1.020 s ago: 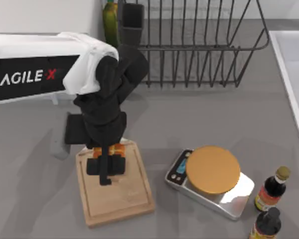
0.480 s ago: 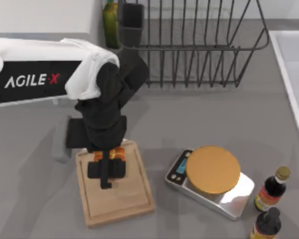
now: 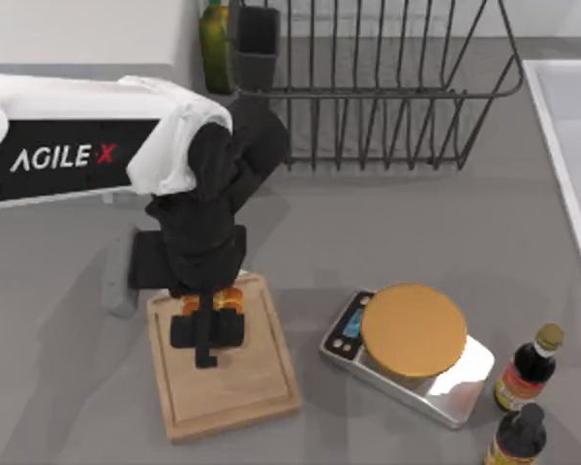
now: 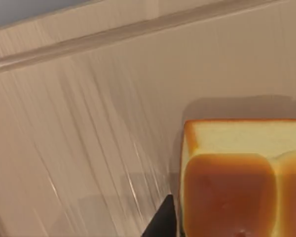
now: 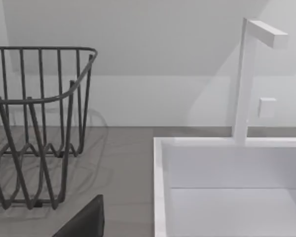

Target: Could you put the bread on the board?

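A: Start at the left gripper (image 3: 207,327) — what is it doing?

B: It hangs straight down over the near-arm end of the board (image 3: 257,387), its fingers narrowed onto the bread (image 3: 229,297). From above, the orange loaf peeks out on either side of the black fingers, so I judge it is clamped between them. In the left wrist view a dark fingertip (image 4: 163,222) sits right against the loaf's side.

A: And how does the loaf sit relative to the wood below the gripper?

B: Directly beneath the jaws, very low over the board or already resting on it; I cannot tell whether it touches. A soft shadow lies on the wood just beside it.

A: How will it handle?

B: Light and soft, I would say. It will squash under a hard squeeze, and the glossy crust may be a little slippery. The flat pale sides are the place to hold it, not the domed top.

A: Its look?

B: A small squarish block, cream on the cut flank, golden-orange and shiny on top, split by seams into rolls.

A: Farther out?

B: A kitchen scale (image 3: 412,354) beside the board, two sauce bottles (image 3: 528,368) beyond it, and a wire rack (image 3: 387,87) behind. The right gripper (image 5: 86,222) is parked near the sink (image 5: 160,187)
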Available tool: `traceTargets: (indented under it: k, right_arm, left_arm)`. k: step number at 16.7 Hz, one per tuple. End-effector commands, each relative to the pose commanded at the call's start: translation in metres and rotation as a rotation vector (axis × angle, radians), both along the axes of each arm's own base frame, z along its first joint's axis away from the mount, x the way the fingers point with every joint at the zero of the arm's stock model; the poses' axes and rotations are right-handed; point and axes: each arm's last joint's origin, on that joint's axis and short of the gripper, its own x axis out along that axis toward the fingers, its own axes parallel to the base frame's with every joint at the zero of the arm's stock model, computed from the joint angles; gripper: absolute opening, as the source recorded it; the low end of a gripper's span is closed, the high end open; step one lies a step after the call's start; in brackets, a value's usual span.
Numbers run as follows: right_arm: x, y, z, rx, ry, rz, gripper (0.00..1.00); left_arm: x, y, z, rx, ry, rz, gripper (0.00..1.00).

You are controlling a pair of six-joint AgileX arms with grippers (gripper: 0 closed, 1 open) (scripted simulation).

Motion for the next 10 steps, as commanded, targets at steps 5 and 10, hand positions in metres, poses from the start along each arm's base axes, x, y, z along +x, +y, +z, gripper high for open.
traceTargets:
  k: [5,10]
  right_arm:
    - [0.0000,0.0000,0.0000,0.000,0.000,0.000,1.00]
    - [0.0000,0.0000,0.0000,0.000,0.000,0.000,1.00]
  left_arm:
    - [0.0000,0.0000,0.0000,0.000,0.000,0.000,1.00]
    - [0.0000,0.0000,0.0000,0.000,0.000,0.000,1.00]
